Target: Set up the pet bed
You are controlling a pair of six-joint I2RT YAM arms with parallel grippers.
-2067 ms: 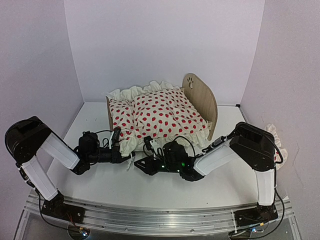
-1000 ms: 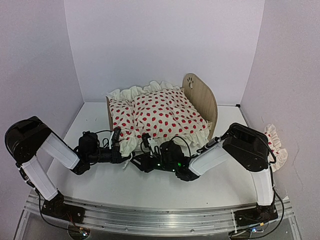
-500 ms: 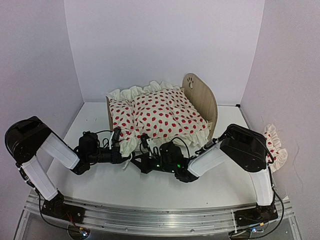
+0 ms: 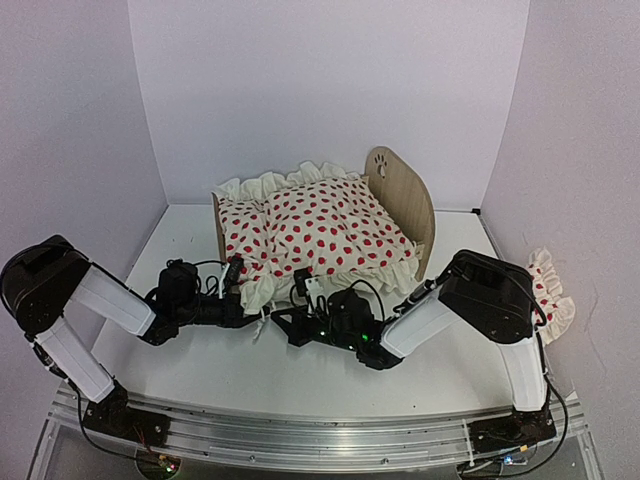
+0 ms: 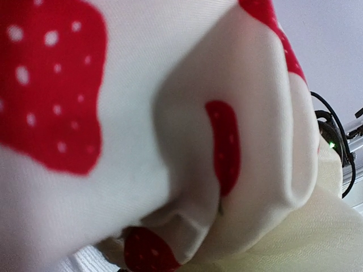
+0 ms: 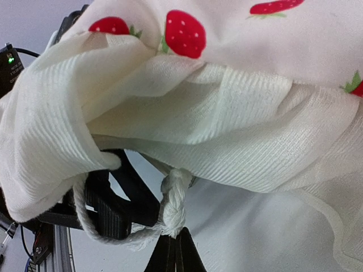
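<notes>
Right wrist: gripper [image 6: 172,242] now on cord [image 6: 173,207]

The pet bed [image 4: 402,200] sits toward the back of the counter [image 4: 230,375], headboard on the right, footboard on the left. The duvet [image 4: 325,230] lies on top of it and spills over the near side. The left gripper [image 4: 250,312] is at the duvet's near-left corner, with the right gripper [image 4: 283,326] just beside it. The pillow [image 4: 558,295] is way off right, well apart from the bed.
</notes>
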